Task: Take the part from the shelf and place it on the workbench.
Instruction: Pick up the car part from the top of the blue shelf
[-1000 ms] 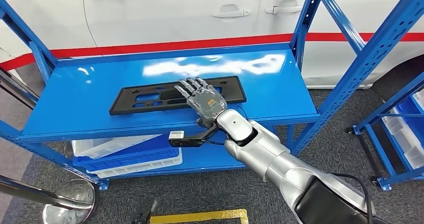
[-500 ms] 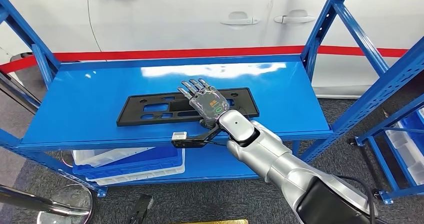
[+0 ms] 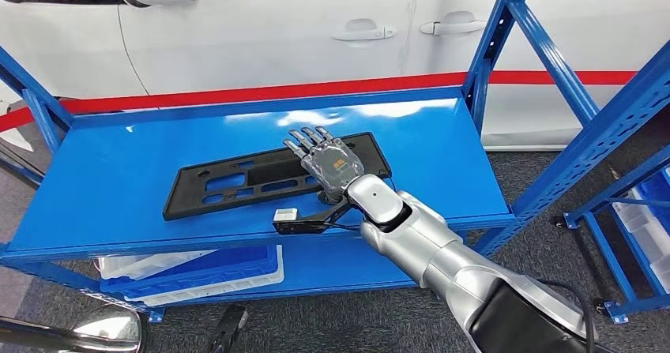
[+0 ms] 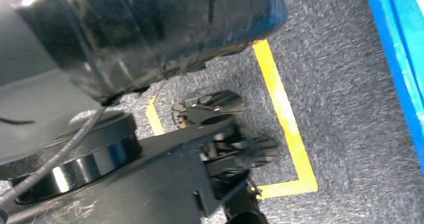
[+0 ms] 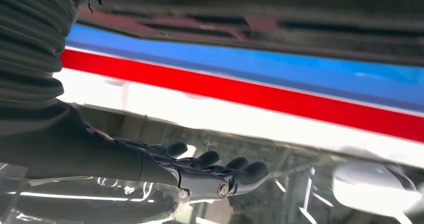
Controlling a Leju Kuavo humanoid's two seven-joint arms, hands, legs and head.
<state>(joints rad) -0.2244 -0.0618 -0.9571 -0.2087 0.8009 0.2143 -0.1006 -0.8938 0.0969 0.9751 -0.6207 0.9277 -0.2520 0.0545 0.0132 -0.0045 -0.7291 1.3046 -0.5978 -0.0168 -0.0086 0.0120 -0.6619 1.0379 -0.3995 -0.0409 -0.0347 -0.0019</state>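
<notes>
The part is a long black flat plate with cut-outs (image 3: 237,187), lying slantwise on the top blue shelf board (image 3: 118,171). My right hand (image 3: 328,159) lies over the plate's right portion, palm down, with its fingers stretched forward and nothing in its grasp. I cannot tell whether the palm touches the plate. In the right wrist view the right hand (image 5: 210,176) also shows straight, spread fingers with nothing between them. The silver right arm comes in from the lower right.
A white car with a red stripe (image 3: 276,29) stands behind the rack. White and blue bins (image 3: 197,270) sit on the lower shelf. Blue uprights (image 3: 494,45) frame the shelf, another blue rack (image 3: 640,211) is to the right, and a steel post base (image 3: 103,329) stands on the floor.
The whole picture has shifted, so the camera moved. My right hand stays over the plate's right portion. The plate looks a little more slanted on the shelf than before.
</notes>
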